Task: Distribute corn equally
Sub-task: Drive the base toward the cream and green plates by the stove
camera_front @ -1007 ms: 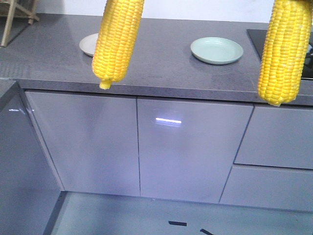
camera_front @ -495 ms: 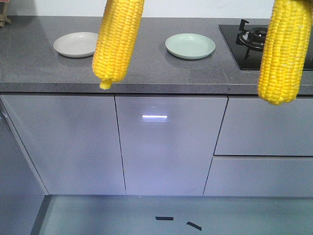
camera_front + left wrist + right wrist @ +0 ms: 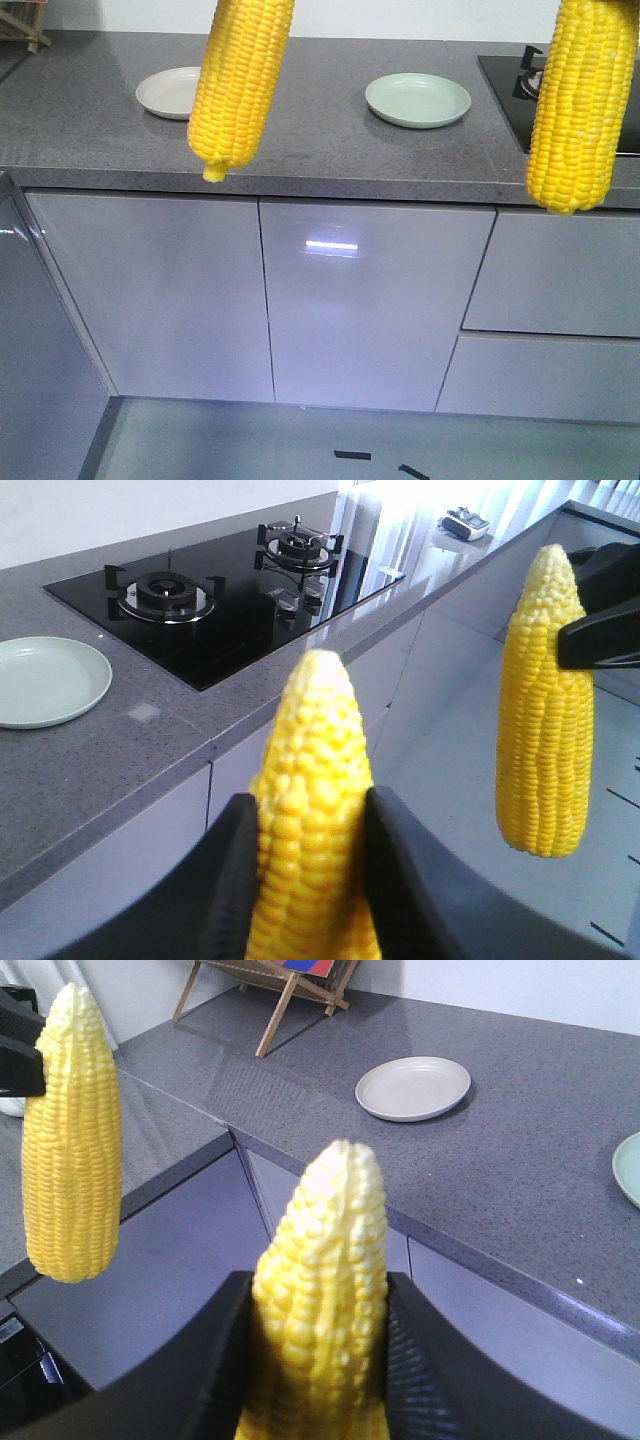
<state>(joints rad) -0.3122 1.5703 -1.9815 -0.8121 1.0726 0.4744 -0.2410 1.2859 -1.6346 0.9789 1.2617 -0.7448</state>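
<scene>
Two corn cobs hang tips down in front of the surface's (image 3: pixel 320 150) front edge. The left tool (image 3: pixel 305 825) clamps the left cob (image 3: pixel 243 80), and the right tool (image 3: pixel 320 1305) clamps the right cob (image 3: pixel 583 100). Two plates rest on the surface: a white plate (image 3: pixel 168 92) towards its left end and a green plate (image 3: pixel 417 100) near its middle.

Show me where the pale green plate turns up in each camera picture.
Front view: green plate at upper centre-right on the grey countertop.
Left wrist view: plate at the left edge, left of the black hob.
Right wrist view: only a sliver at the right edge.
Shared landmark: the grey countertop.
</scene>
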